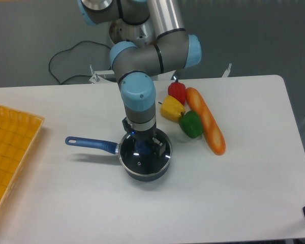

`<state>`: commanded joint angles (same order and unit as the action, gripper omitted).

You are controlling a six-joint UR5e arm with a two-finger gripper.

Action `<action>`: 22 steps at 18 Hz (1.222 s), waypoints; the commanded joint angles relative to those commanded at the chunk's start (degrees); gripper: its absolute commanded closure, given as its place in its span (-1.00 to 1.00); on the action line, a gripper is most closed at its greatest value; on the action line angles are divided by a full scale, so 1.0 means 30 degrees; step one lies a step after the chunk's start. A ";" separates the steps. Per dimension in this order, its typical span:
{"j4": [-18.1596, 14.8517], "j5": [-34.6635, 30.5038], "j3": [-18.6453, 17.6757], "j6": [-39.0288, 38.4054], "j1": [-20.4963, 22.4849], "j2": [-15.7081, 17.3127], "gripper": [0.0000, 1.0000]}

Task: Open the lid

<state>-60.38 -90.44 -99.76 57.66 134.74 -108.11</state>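
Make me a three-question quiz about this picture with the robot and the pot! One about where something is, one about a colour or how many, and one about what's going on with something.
1. Where does the saucepan handle point in the picture?
A. left
B. right
C. toward the peppers

2. How many peppers lie beside the long orange bread?
A. one
B. three
C. five

3. Is the lid on or off the saucepan?
A. off, on the table
B. held high in the air
C. still on the saucepan

Answers:
1. A, the blue handle sticks out to the picture's left.
2. B, there is a red pepper, a yellow pepper and a green pepper.
3. C, the glass lid sits across the saucepan's top, with the gripper down at its blue knob.
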 joint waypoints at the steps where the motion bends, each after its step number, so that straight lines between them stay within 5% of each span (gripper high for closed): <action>1: 0.0000 0.0000 -0.0029 0.0000 0.0000 0.0000 -0.29; 8: -0.0146 0.0029 0.0000 0.0030 0.0029 0.0117 0.13; 19: -0.0527 -0.0059 0.0205 0.0117 0.0322 0.0498 0.20; 22: -0.1636 -0.0088 0.0876 0.0146 0.0584 0.0527 0.20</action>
<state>-65.29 -90.70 -97.13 58.10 136.49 -106.52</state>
